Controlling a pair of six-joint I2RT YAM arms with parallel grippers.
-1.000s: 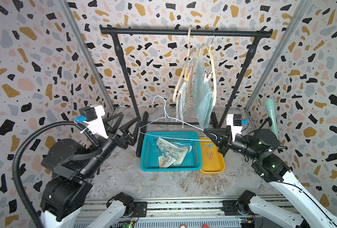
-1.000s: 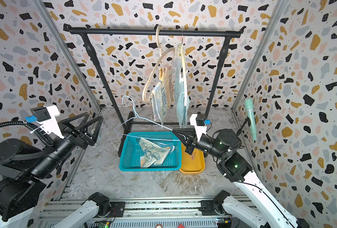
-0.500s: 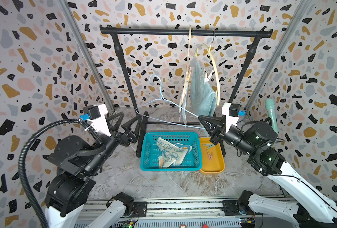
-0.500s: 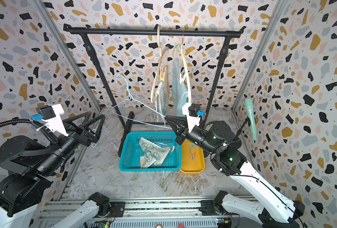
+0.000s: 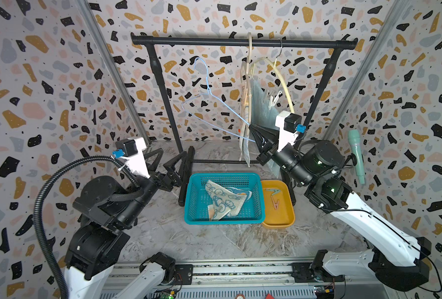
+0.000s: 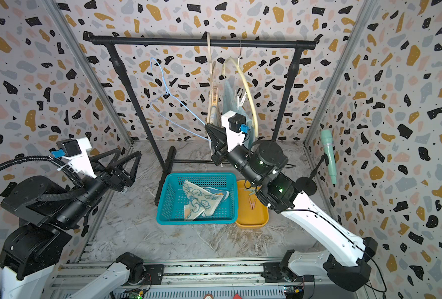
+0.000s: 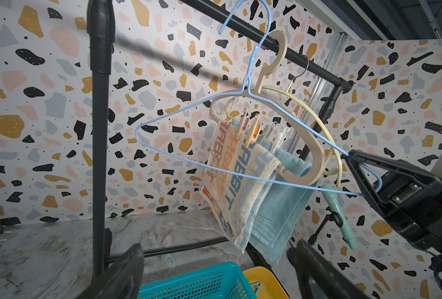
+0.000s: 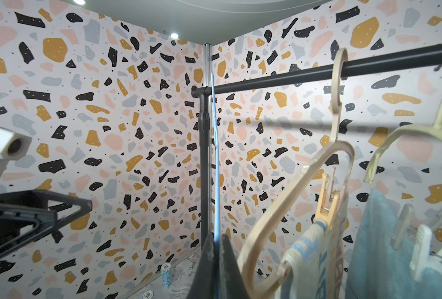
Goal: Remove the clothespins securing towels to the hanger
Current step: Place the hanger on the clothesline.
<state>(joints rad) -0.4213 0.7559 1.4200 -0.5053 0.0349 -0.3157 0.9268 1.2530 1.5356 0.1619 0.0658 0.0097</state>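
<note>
My right pincer is clenching one corner of the bare thin blue wire hanger. The small pastel plastic clothespins are standing nearly upright just beside it, gripping the striped and light-blue terry towels. My left pincer is gaping empty, well apart.

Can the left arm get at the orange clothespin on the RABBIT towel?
Probably not cleanly: the blue wire hanger, clamped in the right gripper, lies between the left gripper and the RABBIT towel's orange clothespin.
</note>
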